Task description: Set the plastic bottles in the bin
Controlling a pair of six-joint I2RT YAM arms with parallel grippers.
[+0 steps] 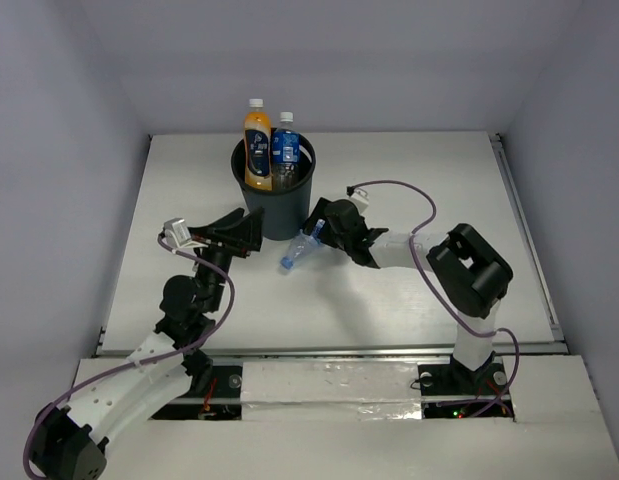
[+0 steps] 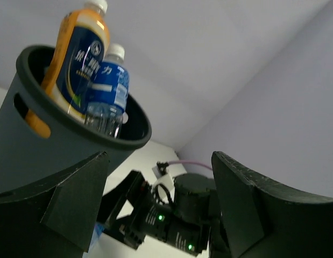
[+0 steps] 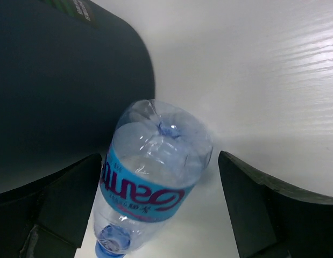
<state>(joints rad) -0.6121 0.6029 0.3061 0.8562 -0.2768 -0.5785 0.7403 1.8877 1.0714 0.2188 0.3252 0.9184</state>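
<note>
Seen from above, a round black plastic bin [image 1: 274, 215] is being carried by the white worktop [image 1: 419, 170]. An orange-filled plastic bottle [image 1: 256, 145] and a blue-labelled white-capped bottle [image 1: 285, 148] are being held upright inside it. A clear blue-capped bottle [image 1: 301, 252] is lying on the worktop just in front of the bin, with the right pincer [image 1: 319, 233] at its base and the left pincer [image 1: 251, 232] beside the bin.

In the left wrist view, the left pincer [image 2: 160, 161] is being held wide open and empty, close to the bin [image 2: 26, 145].

In the right wrist view, the right pincer [image 3: 161, 158] is being held wide open. The clear blue-capped bottle [image 3: 155, 172] is lying between its fingers [image 3: 64, 204], ungripped, just beside the bin [image 3: 58, 80].
</note>
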